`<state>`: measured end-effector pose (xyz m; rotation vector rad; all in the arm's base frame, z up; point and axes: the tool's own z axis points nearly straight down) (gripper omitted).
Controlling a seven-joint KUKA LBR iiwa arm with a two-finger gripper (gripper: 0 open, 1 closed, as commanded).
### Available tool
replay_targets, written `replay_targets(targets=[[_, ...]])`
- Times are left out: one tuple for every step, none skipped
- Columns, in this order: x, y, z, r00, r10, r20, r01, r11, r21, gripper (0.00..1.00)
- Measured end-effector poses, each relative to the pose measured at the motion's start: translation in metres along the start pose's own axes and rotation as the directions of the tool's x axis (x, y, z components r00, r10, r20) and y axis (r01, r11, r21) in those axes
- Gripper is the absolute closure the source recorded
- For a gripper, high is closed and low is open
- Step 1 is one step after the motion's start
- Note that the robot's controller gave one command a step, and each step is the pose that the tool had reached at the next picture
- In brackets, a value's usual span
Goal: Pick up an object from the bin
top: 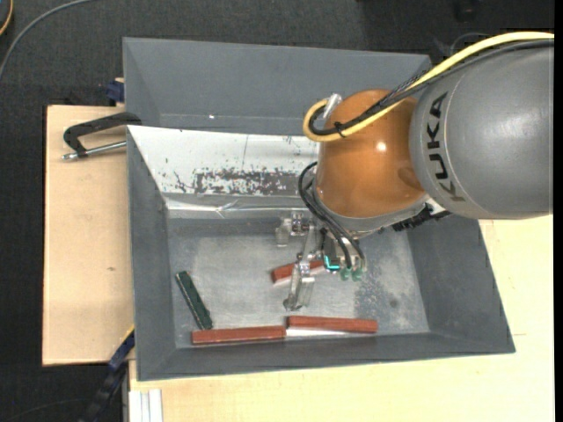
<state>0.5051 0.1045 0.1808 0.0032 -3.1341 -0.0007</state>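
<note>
We found the gripper point(297, 293) low over the middle of the bin point(145, 262), a small red block point(282, 273) just at its ten o'clock (whether the gripper stood wide or narrow we could not tell), and judged nothing lifted yet, grasp and raise remaining.

Only readable thing here is the brand name KUKA point(437, 152). It's in big black capitals on the rounded grey casing of the arm point(506, 121), over the right side of the bin point(264, 55). The word is turned on its side from this camera (so tilt your head), and it runs along the casing's left end, just beside the orange cover point(365, 161) and under the yellow cable point(457, 55).
</note>
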Motion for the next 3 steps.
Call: replay_targets(targets=[[-0.053, -0.046, 0.112, 0.946, -0.323, 0.004, 0.323, 0.946, 0.002, 0.0], [-0.054, -0.045, 0.109, 0.946, -0.323, 0.008, 0.323, 0.946, 0.001, 1.0], [-0.054, -0.026, -0.056, 0.866, -0.499, 0.02, 0.499, 0.866, 0.008, 1.0]])
